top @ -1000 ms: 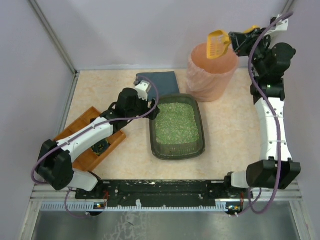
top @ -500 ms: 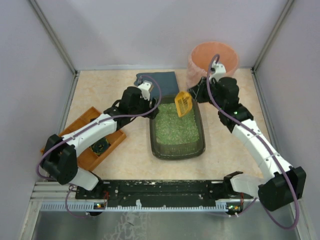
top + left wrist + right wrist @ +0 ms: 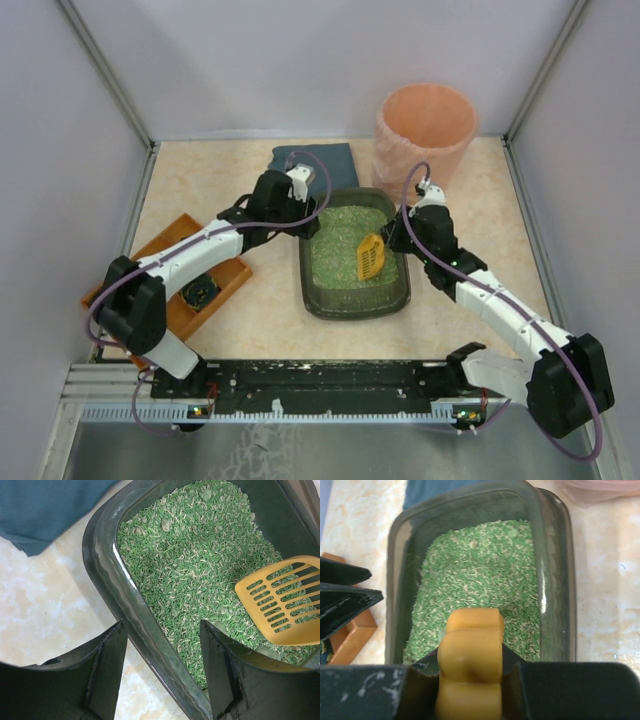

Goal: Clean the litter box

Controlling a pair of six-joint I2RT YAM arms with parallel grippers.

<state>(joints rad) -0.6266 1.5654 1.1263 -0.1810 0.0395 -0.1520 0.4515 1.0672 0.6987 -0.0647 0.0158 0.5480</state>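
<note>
The litter box [image 3: 355, 308], a dark grey-green tray of green granular litter, sits mid-table. It also shows in the left wrist view [image 3: 107, 575] and the right wrist view [image 3: 555, 580]. My right gripper [image 3: 397, 240] [image 3: 470, 665] is shut on the handle of a yellow slotted scoop [image 3: 370, 257] [image 3: 470, 650]. The scoop's blade [image 3: 282, 605] is over the litter in the box's right half. My left gripper [image 3: 305, 215] [image 3: 162, 655] is open and straddles the box's left rim near the far corner, one finger outside and one over the litter.
A tall peach round bin [image 3: 425, 135] stands behind the box at the right. A blue cloth [image 3: 315, 160] lies behind the box. An orange-brown wooden tray [image 3: 190, 290] sits at the left under my left arm. Enclosure walls stand on three sides.
My right arm has swung from above the peach bin down to the litter box, carrying the scoop into its right half. My left gripper has shifted slightly along the box's left rim.
</note>
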